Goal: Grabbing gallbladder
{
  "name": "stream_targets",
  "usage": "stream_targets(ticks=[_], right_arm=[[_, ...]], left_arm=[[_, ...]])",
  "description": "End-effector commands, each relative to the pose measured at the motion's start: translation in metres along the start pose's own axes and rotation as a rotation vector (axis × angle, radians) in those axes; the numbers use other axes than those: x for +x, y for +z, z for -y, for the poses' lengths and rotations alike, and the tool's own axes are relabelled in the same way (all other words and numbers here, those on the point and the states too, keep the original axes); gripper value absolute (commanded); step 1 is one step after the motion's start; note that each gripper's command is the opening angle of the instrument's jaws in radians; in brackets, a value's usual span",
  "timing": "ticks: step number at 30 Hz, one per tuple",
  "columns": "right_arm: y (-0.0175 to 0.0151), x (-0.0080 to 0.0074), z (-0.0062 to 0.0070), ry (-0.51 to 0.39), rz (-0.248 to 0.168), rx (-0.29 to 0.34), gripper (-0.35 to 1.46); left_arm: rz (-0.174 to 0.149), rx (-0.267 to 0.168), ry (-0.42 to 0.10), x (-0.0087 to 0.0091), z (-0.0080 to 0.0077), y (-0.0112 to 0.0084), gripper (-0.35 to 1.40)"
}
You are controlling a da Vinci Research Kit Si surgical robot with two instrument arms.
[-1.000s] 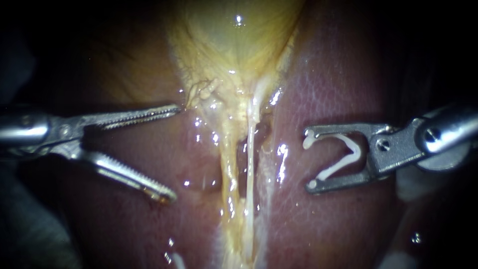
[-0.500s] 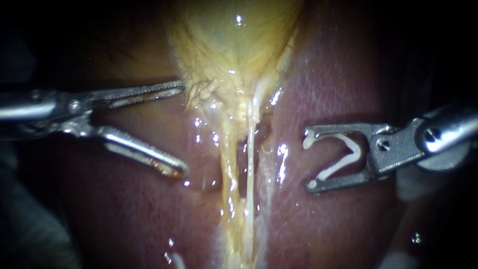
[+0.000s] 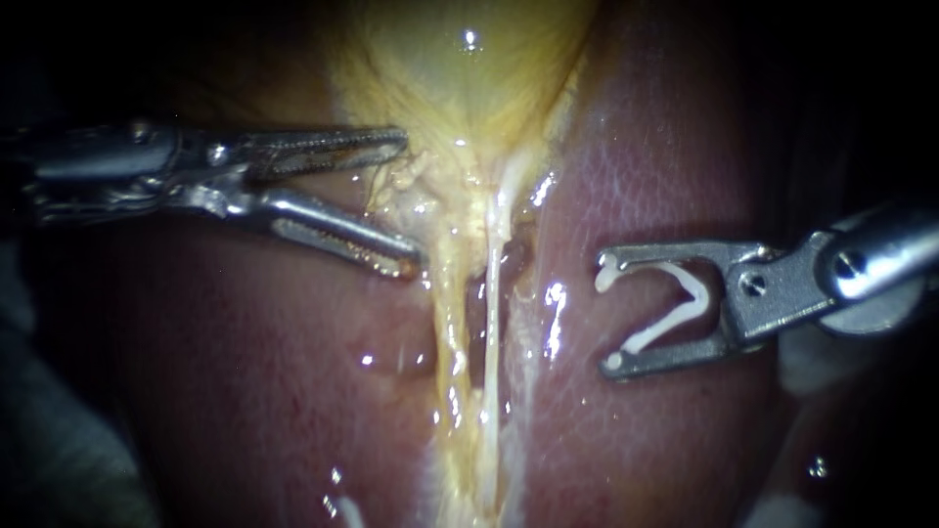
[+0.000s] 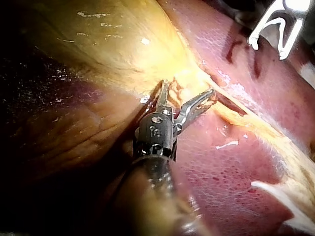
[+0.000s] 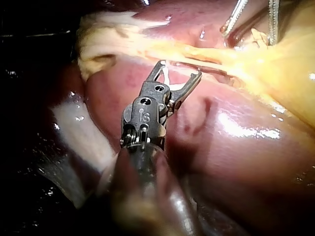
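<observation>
The yellow gallbladder (image 3: 460, 68) tapers down into a frayed neck (image 3: 406, 181). My left instrument (image 3: 409, 200) lies level with its toothed jaws open, one above and one below that frayed tissue, with a gap still showing. In the left wrist view the same jaws (image 4: 187, 89) straddle the yellow fringe of the gallbladder (image 4: 123, 44). My right instrument (image 3: 608, 313) hovers over the liver (image 3: 665, 176), well to the right of the neck. Its jaws stand wide apart, both holding a white V-shaped clip (image 3: 675, 303), also seen in the right wrist view (image 5: 179, 69).
Two pale strands (image 3: 489, 323) run down from the neck between the red liver lobes. Wet glints lie along them. The liver (image 4: 221, 172) surrounds the site on both sides, and the edges are dark. My left instrument's jaws (image 5: 253, 19) show far ahead in the right wrist view.
My left instrument has moved up and to the right, onto the gallbladder's neck, and its jaws have narrowed around the frayed tissue. The right instrument and its clip have stayed still.
</observation>
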Motion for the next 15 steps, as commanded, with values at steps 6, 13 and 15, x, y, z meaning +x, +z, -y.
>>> stream_targets(ticks=[6, 13, 15], right_arm=[[-0.0001, 0.0, 0.0, -0.001, 0.0, 0.0, 0.5], [-0.0001, 0.0, 0.0, -0.001, 0.0, 0.0, 0.5], [-0.0001, 0.0, 0.0, -0.001, 0.0, 0.0, 0.5]], left_arm=[[0.017, 0.004, -0.027, 0.0, 0.001, 0.0003, 0.64], [0.016, 0.007, -0.069, 0.0003, 0.0017, 0.0004, 0.52], [0.019, 0.008, -0.094, 0.0005, 0.0017, 0.0003, 0.44]])
